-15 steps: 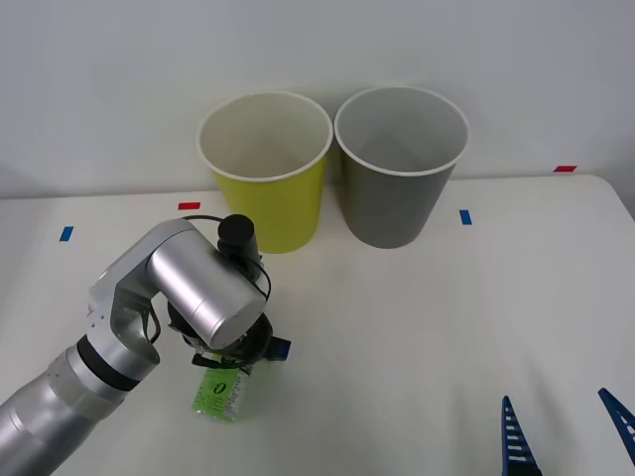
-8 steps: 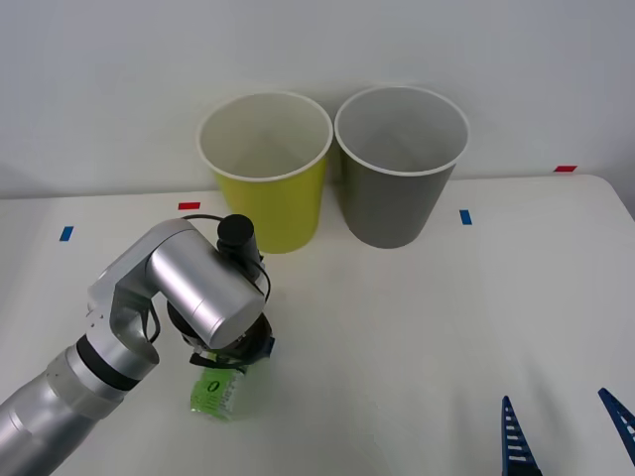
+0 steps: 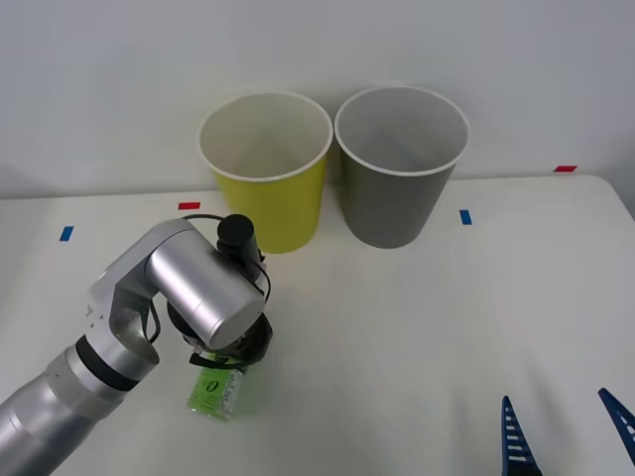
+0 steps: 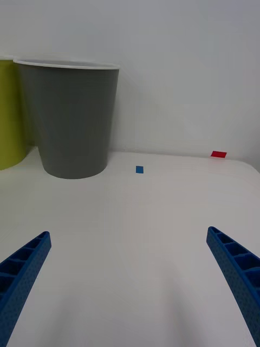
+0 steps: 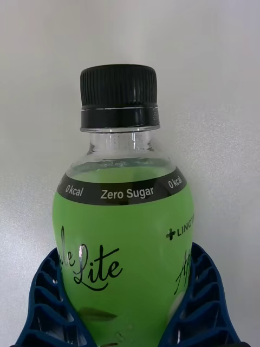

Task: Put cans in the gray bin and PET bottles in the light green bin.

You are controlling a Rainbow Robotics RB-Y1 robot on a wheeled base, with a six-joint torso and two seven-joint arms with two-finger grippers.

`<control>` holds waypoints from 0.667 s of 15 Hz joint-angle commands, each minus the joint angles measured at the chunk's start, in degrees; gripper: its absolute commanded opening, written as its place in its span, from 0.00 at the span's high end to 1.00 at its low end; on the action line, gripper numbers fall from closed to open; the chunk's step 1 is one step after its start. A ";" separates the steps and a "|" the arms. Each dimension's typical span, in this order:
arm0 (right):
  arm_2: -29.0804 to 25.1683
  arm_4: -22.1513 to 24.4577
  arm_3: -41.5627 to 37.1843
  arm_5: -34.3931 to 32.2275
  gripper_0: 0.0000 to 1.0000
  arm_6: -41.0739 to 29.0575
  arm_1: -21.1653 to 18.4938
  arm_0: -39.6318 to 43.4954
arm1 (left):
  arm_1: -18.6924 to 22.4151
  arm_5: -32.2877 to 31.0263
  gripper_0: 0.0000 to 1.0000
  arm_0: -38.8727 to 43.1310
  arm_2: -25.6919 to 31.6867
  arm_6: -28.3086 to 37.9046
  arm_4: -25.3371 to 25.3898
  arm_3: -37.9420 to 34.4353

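Note:
The PET bottle [image 3: 215, 392] has a bright green label and a black cap, and it lies on the white table at the front left. My left gripper [image 3: 226, 361] is over it, mostly hidden under its silver wrist. In the left wrist view the blue fingers [image 5: 40, 295] press both sides of the PET bottle [image 5: 122, 217], so the left gripper [image 5: 124, 265] is shut on it. The light green bin [image 3: 268, 198] and the gray bin [image 3: 397, 193] stand side by side at the back. My right gripper [image 3: 566, 434] is open at the front right. Cans are out of view.
Both bins stand open and upright. From the right wrist, the gray bin [image 4: 73, 124] is ahead of the open right gripper [image 4: 130, 282], with the light green bin [image 4: 10, 119] beside it. Small blue tape [image 3: 464, 216] and red tape [image 3: 189, 205] marks dot the table [image 3: 417, 327].
The blue finger that stuck out beside the left wrist has drawn in under it. The fingers closed on the bottle, which shifted slightly. The right arm has not moved.

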 commanded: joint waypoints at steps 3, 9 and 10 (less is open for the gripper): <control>0.00 0.00 0.00 0.00 0.00 0.00 0.00 0.00 | 4.09 0.28 1.00 -0.01 0.00 -0.63 2.14 -7.25; 0.00 0.00 0.00 0.00 0.00 0.00 0.00 0.00 | 6.82 -2.62 1.00 6.59 7.64 -8.10 1.70 -18.50; 0.00 0.00 0.00 0.00 0.00 0.00 0.00 0.00 | 6.73 -2.79 1.00 7.82 9.84 -11.26 1.78 -20.35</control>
